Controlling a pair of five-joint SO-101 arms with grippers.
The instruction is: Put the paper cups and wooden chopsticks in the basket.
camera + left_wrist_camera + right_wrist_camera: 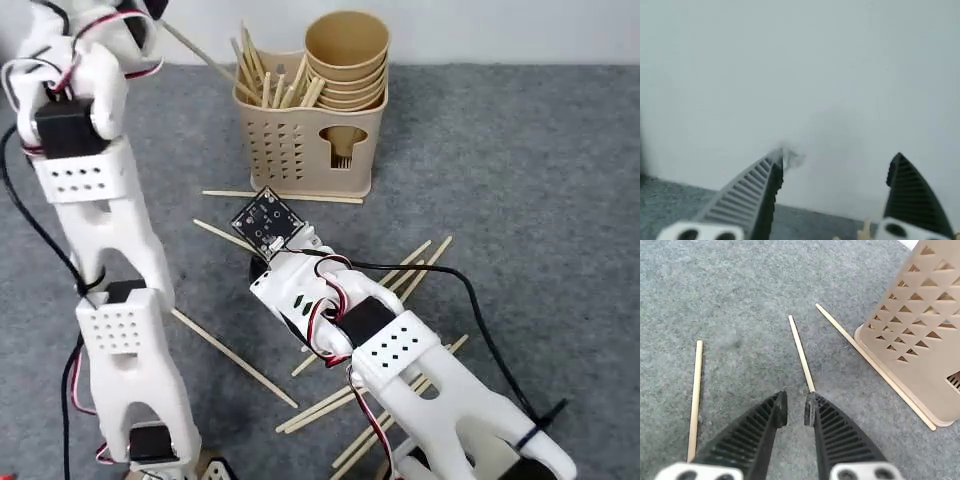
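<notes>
We find the paper cups (346,50) stacked in the basket (300,150) beside a bundle of chopsticks (262,85), while loose chopsticks (410,270) lie scattered on the mat (540,200) in front of the basket. The right gripper (795,407) sits low near the basket's foot, jaws narrowly parted and pinching nothing. The nearest chopstick (801,352) ends at one fingertip, not between the two. We judge that closing here would miss it or nudge it toward the basket wall. The left gripper (838,155) hangs high beside the basket, jaws spread. A slanting chopstick (200,55) runs from near it toward the rim; we cannot tell what supports it, and it could drop outside the basket.
</notes>
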